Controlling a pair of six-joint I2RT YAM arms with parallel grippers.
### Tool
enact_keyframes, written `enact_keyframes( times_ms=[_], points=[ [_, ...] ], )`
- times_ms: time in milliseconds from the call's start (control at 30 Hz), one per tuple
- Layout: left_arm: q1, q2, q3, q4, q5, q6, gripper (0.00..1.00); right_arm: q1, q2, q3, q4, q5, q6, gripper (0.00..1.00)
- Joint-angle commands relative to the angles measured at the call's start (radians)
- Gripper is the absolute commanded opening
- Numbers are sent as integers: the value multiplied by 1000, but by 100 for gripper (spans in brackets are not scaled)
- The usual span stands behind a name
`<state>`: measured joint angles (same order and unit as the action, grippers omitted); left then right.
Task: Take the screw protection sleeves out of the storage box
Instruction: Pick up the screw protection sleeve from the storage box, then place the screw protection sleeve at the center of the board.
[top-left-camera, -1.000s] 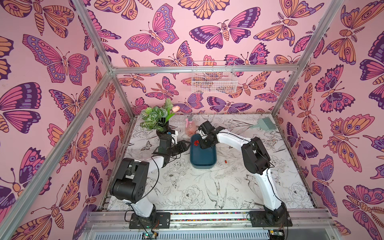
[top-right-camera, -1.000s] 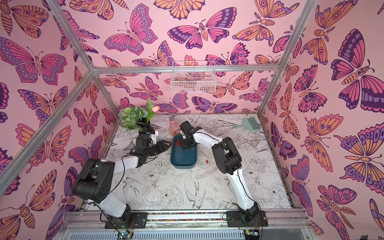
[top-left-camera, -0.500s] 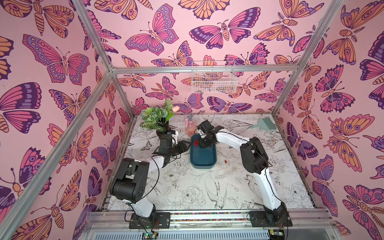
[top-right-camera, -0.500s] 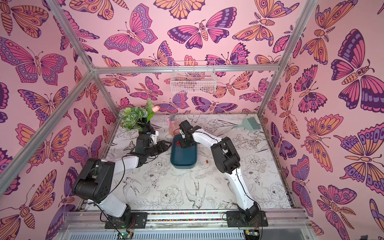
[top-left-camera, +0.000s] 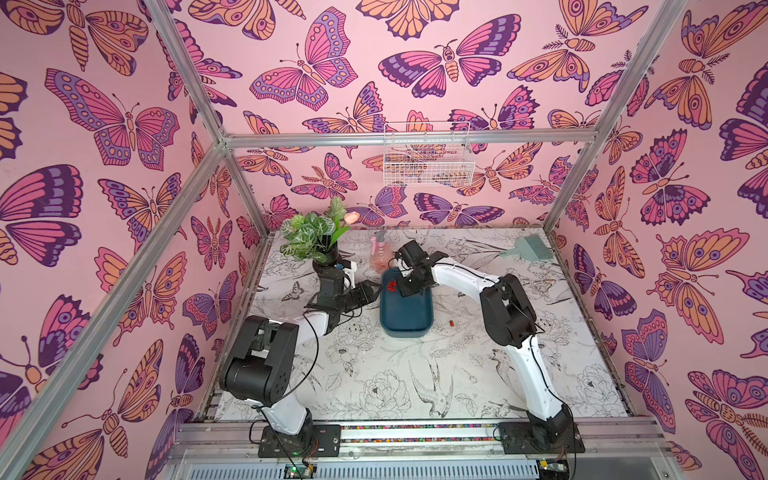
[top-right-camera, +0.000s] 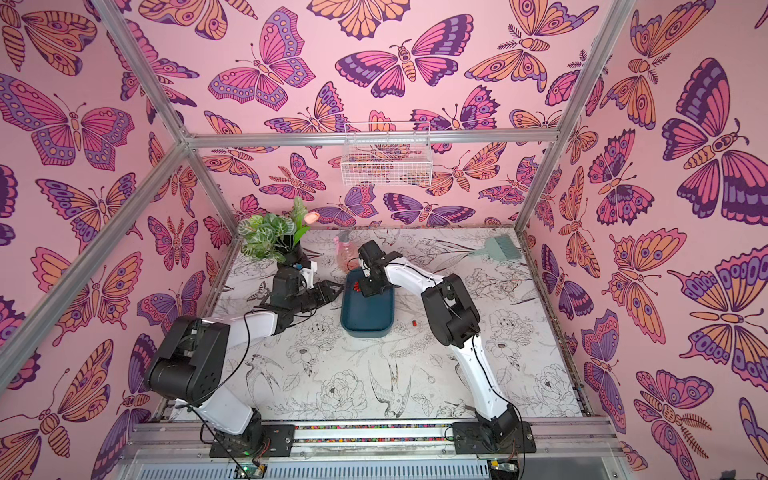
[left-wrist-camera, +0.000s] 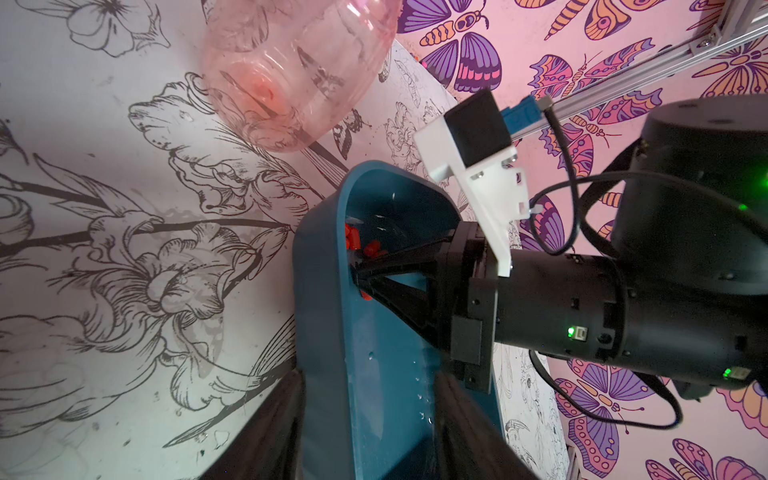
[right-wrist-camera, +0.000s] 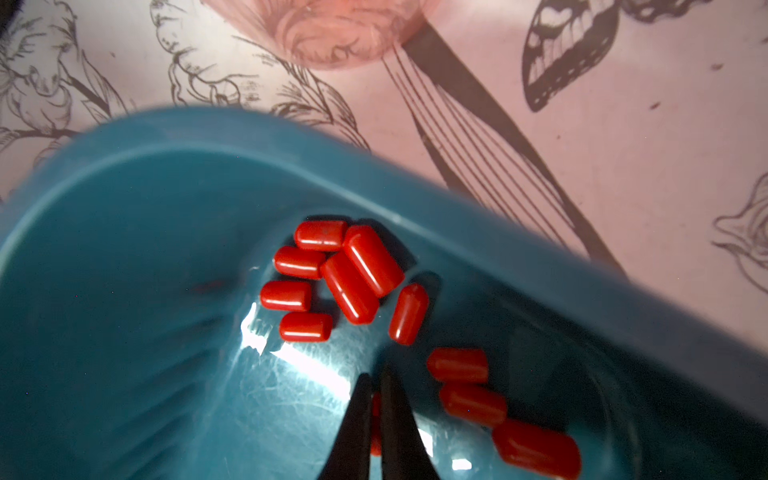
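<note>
Change: against a second ago, your right arm (top-left-camera: 507, 309) sits slightly further left at the elbow in both top views. The box (top-left-camera: 405, 311), your left arm (top-left-camera: 291, 328) and the stray cap (top-left-camera: 450, 322) are where they were.
Right gripper: your right gripper (right-wrist-camera: 376, 374) is down inside the box. Its two black tips are nearly together, pinching one red cap (right-wrist-camera: 376, 415) between them.
Left gripper: your left gripper (left-wrist-camera: 365, 399) straddles the box's long wall, one finger outside and one inside, part open.
Red caps: the red caps (right-wrist-camera: 349, 282) lie loose on the box floor by its rounded far corner, at the box's upper left in both top views.
Stray cap: it lies on the table (top-left-camera: 374, 374), just right of the box.
Box: it stands mid-frame in both top views, just below a pink bottle (top-left-camera: 380, 255).
</note>
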<state>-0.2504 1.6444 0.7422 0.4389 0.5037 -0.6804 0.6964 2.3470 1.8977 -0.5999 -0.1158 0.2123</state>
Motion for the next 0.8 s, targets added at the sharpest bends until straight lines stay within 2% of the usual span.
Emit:
enact_keyframes(
  times_ms=[0, 433, 767],
  points=[
    [-6, 14, 18, -16, -9, 21, 55, 14, -78, -38, -29, -20, 14, 11],
    [-6, 11, 16, -16, -11, 21, 55, 6, -375, -245, -26, -36, 37, 11],
    [-25, 17, 39, -59, -41, 36, 55, -67, -651, -523, -39, -26, 51, 11]
  ],
)
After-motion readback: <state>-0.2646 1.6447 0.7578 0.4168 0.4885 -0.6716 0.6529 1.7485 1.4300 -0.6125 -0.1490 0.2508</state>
